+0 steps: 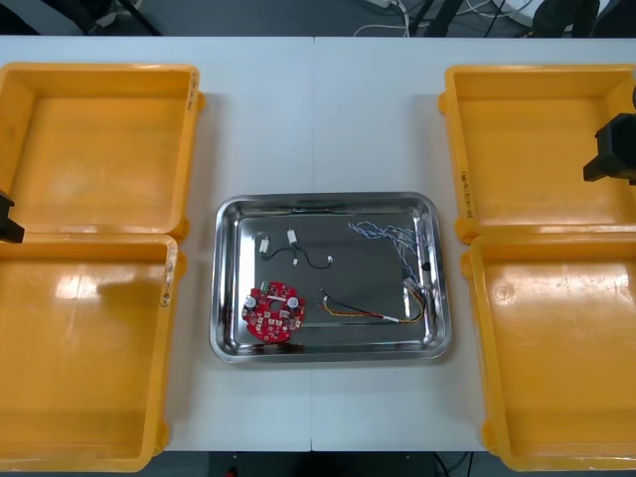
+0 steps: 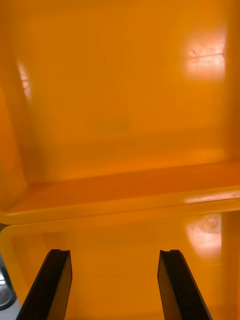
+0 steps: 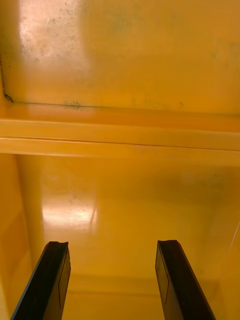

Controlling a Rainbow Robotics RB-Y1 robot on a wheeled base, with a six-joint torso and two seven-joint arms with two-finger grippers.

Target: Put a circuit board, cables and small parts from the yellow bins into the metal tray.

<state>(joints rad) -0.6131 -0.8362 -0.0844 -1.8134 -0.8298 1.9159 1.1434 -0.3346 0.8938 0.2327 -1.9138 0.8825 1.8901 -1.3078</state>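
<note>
At the table's (image 1: 318,119) side edges both arms are cut off over the yellow bins (image 1: 99,72). The left gripper (image 3: 112,244) and right gripper (image 2: 115,252) gape wide, gripping nothing. The red circuit board (image 1: 274,313) lies by the metal tray's (image 1: 328,202) near left corner, with the black cable (image 1: 303,254) mid-tray, the red and yellow cable (image 1: 358,310) beside the board and the blue and white cable (image 1: 383,235) toward the right wall.

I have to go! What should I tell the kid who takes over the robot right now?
Left claw: open, holding nothing, over the left yellow bins.
Right claw: open, holding nothing, over the right yellow bins.
In the metal tray: red circuit board, black cable, blue and white cable, red and yellow cable.
Done: those are in; all four bins look empty.
Left: check for small metal parts, I cannot make any out.
</note>
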